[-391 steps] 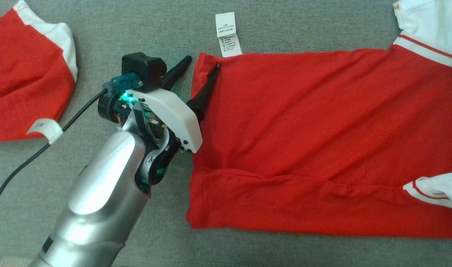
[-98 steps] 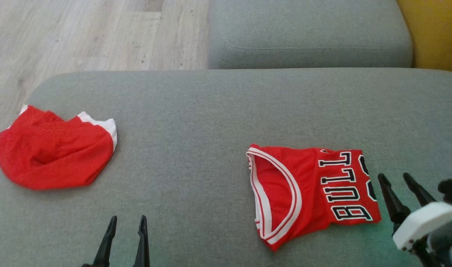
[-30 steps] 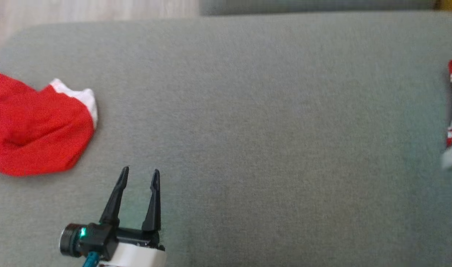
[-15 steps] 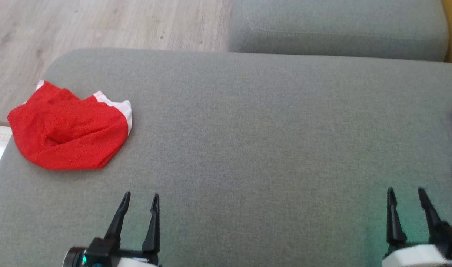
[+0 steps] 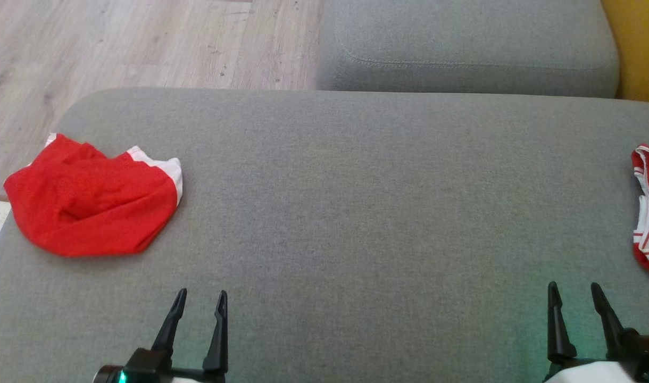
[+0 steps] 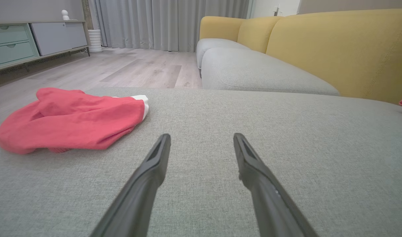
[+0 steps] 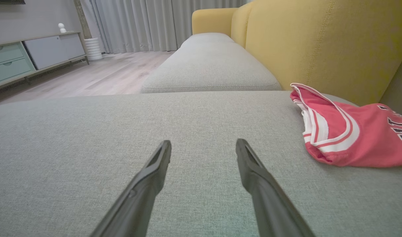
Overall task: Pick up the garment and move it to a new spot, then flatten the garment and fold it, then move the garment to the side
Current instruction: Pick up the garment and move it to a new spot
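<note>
1. Left gripper [image 5: 202,293]: hovering over the near edge of the grey cushion [image 5: 356,213], left of its middle. Its jaws are standing wide apart and gripping nothing, fingers pointing across the cushion.
2. Right gripper [image 5: 574,286]: hovering over the same near edge, toward the cushion's right end, jaws likewise gaping and empty. Both seem to be sitting in a ready pose, with no cloth within reach.
3. Folded jersey [image 7: 346,138]: red with white trim and black lettering, lying compact at the cushion's right end, just beside the yellow backrest [image 7: 303,42]. I am reading this as the garment already folded and put aside, out of the working middle.
4. Crumpled red garment [image 5: 90,202]: lying heaped at the cushion's left end, near the edge above the wood floor [image 5: 117,42]. It is probably waiting its turn.
</note>
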